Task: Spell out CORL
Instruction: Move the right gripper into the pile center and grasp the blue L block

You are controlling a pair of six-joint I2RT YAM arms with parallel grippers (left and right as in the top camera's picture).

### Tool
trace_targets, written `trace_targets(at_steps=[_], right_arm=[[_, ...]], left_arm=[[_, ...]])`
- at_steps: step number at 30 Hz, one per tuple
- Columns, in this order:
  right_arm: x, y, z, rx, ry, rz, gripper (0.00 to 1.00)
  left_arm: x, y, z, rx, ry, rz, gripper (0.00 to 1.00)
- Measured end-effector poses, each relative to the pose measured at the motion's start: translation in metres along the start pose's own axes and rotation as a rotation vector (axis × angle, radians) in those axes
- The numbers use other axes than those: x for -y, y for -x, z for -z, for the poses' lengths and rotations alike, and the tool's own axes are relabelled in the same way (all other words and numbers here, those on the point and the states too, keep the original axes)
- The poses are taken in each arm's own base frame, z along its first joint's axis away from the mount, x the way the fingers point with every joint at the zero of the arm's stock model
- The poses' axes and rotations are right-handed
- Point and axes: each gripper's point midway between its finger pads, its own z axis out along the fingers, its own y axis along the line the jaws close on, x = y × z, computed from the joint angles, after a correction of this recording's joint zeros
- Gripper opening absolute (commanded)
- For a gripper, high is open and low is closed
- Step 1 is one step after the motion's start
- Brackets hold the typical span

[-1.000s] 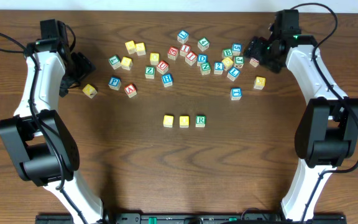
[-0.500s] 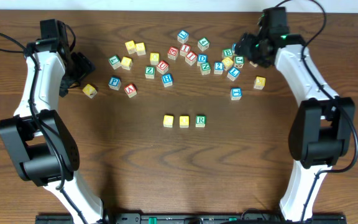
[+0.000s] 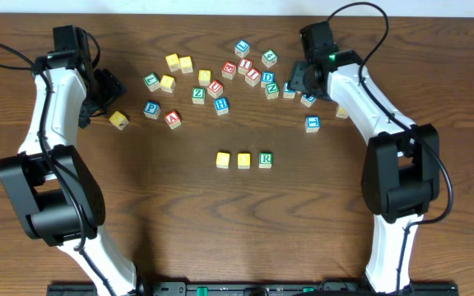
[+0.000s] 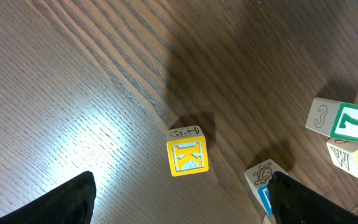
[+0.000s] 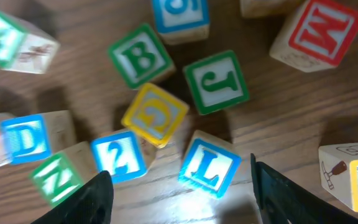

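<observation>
Three cubes stand in a row at the table's middle: two yellow-topped cubes and the green R cube. The blue L cube lies at the edge of the cluster, also seen from overhead as the L cube. My right gripper hovers open above it, the cube lying between the two dark fingers with gaps on both sides. From overhead the right gripper covers part of the cluster. My left gripper is open and empty near a yellow K cube.
Round the L cube crowd a yellow G cube, green J, green B, blue 2 and red M. More cubes spread across the table's back. A blue-faced cube stands alone.
The right arm has swung left from the cube cluster's right edge to farther over the cluster, and its jaws have narrowed a little. The left arm has not moved.
</observation>
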Motion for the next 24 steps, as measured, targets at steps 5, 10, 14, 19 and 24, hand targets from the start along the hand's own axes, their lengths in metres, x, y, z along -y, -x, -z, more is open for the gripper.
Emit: trace_targets(at_steps=[5,10,14,19,24], right_arm=[[0.006,-0.011,-0.019,-0.039,-0.028,-0.018,0.64],[0.007,-0.013,-0.019,-0.045,-0.034,-0.02,0.63],[0.007,-0.013,-0.019,-0.045,-0.035,-0.022,0.64],[0.005,-0.009,-0.019,-0.037,-0.017,-0.027,0.66],[0.007,-0.008,-0.02,-0.042,-0.009,-0.035,0.7]], left_arm=[[0.0,0.0,0.0,0.0,-0.001,0.0,0.87],[0.0,0.0,0.0,0.0,0.0,0.0,0.87],[0.0,0.0,0.0,0.0,0.0,0.0,0.87],[0.0,0.0,0.0,0.0,0.0,0.0,0.87],[0.0,0.0,0.0,0.0,0.0,0.0,0.87]])
